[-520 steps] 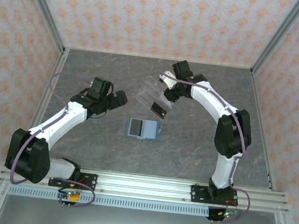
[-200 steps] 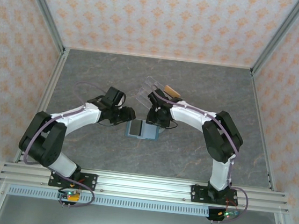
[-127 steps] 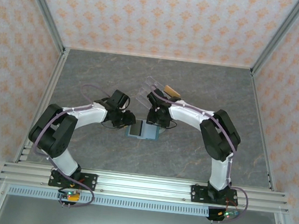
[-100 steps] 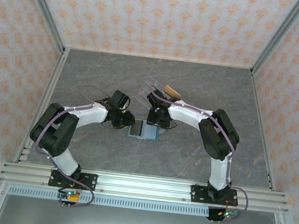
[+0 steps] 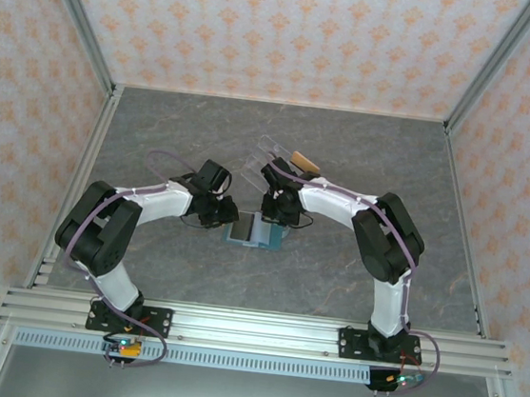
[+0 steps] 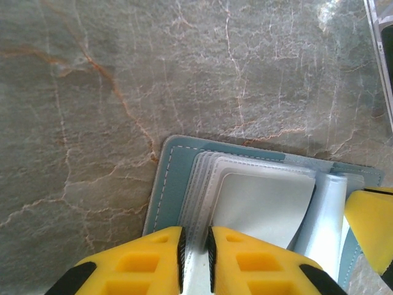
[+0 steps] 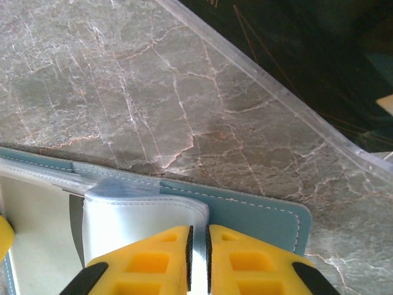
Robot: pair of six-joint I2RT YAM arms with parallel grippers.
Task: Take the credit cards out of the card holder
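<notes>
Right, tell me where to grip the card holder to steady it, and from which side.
Probably pinch the stacked clear sleeves on its left panel, coming down from above. The card holder lies open and flat on the table, so its teal backing gives no lip; the layered sleeve edges do. The left hand is closed there.

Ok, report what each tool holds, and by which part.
Left tool pinches the flat teal-blue card holder's clear plastic sleeve stack at its edge; right tool pinches one sleeve's edge.

card holder [image 5: 254, 231] between left hand [image 5: 228, 216] and right hand [image 5: 277, 217]; stand [image 5: 268, 157] behind
</notes>
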